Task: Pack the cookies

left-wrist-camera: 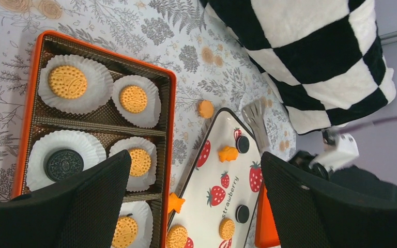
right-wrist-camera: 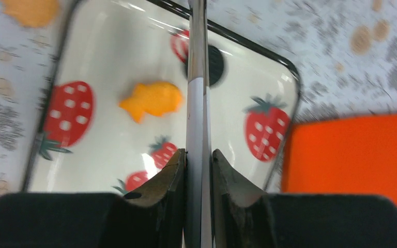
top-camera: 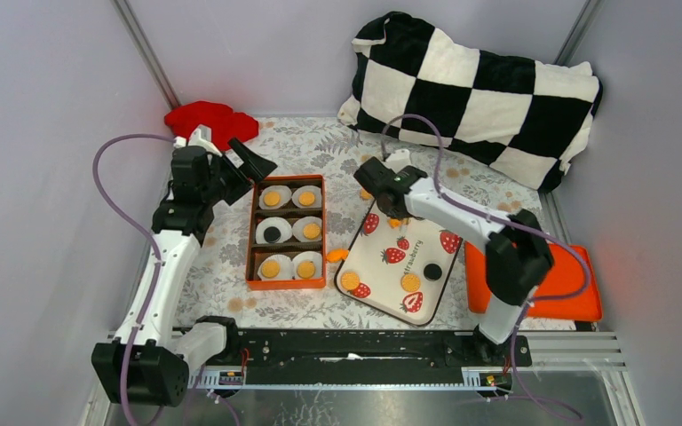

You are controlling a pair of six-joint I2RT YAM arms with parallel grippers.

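Box (top-camera: pixel 249 235) holds six cupped cookies (top-camera: pixel 271 197); strawberry tray (top-camera: pixel 422 248) holds loose ones

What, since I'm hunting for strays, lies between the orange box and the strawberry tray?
Two small orange biscuits lie on the cloth in the gap between the orange box and the strawberry tray; the top and left wrist views both show them.

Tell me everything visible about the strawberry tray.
The strawberry tray is a glossy white rectangle with rounded corners and a dark rim, printed with red strawberries. It lies flat, askew, on the floral tablecloth between the orange box and an orange mat. Loose cookies rest on it: golden rounds, black ones, one fish-shaped. The right gripper holds a metal tool over its far end; contact is unclear.
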